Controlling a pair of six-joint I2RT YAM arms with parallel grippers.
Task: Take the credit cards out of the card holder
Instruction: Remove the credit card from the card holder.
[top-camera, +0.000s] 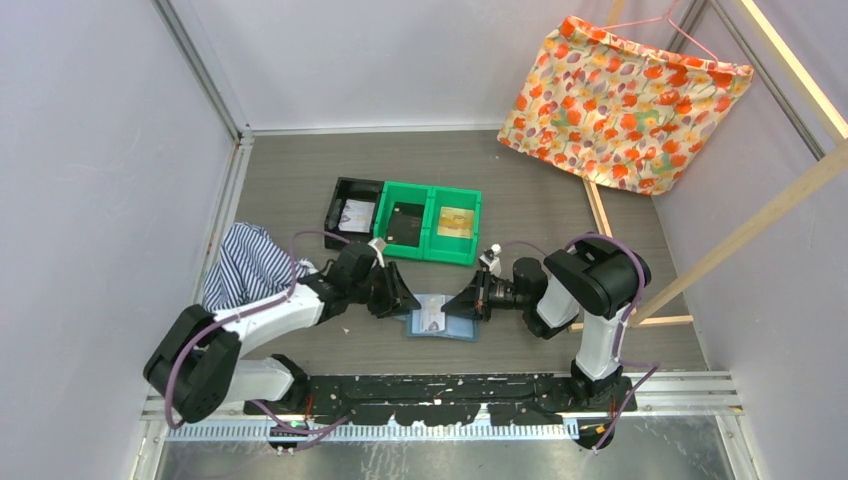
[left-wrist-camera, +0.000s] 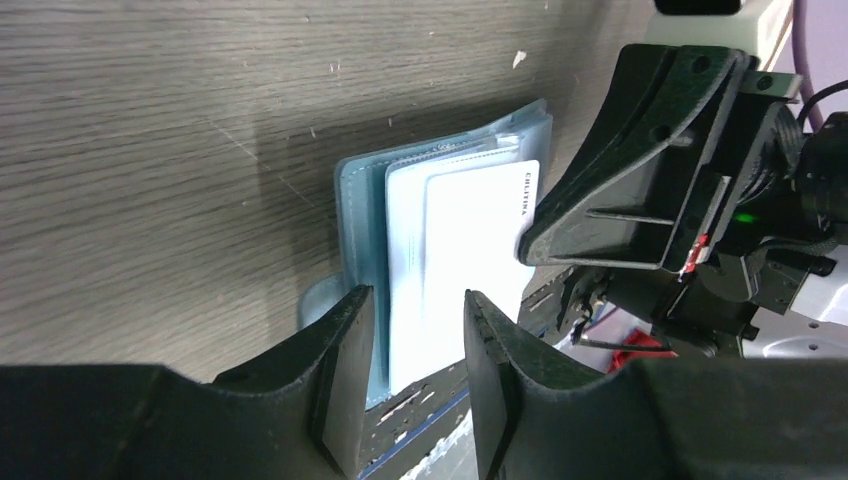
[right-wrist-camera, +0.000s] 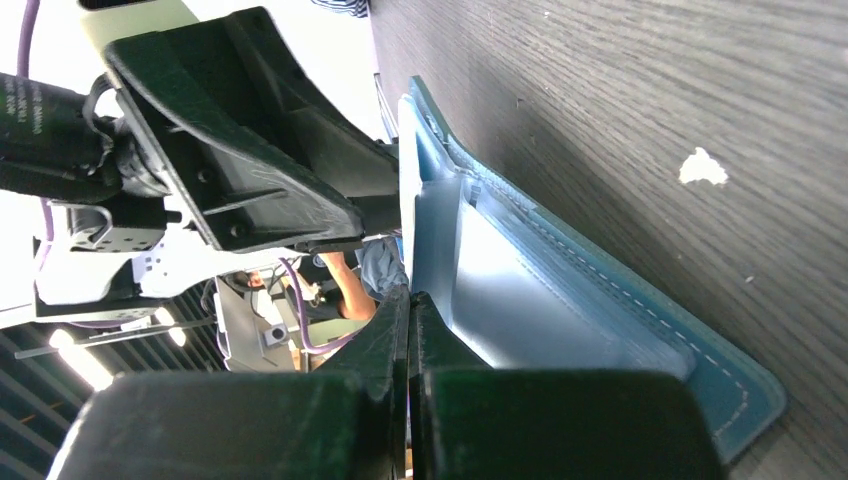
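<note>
The teal-blue card holder (top-camera: 437, 322) lies open on the table between my two grippers. In the left wrist view its teal cover (left-wrist-camera: 355, 200) frames clear sleeves, and a whitish card (left-wrist-camera: 470, 240) sticks partly out of a sleeve. My left gripper (left-wrist-camera: 418, 300) is open, with its fingers on either side of the near edge of the sleeves and card, touching nothing. My right gripper (right-wrist-camera: 408, 298) is shut, its tips at the pale blue inside of the holder (right-wrist-camera: 560, 300), close to the whitish card's far edge. I cannot tell whether it pinches anything. The dark card lies in the left compartment of the green bin.
A two-compartment green bin (top-camera: 428, 200) and a black tray (top-camera: 340, 195) holding a pale item stand just behind the holder. A striped cloth (top-camera: 245, 262) lies at the left. A floral cloth (top-camera: 620, 95) hangs at the back right beside a wooden frame (top-camera: 600, 215).
</note>
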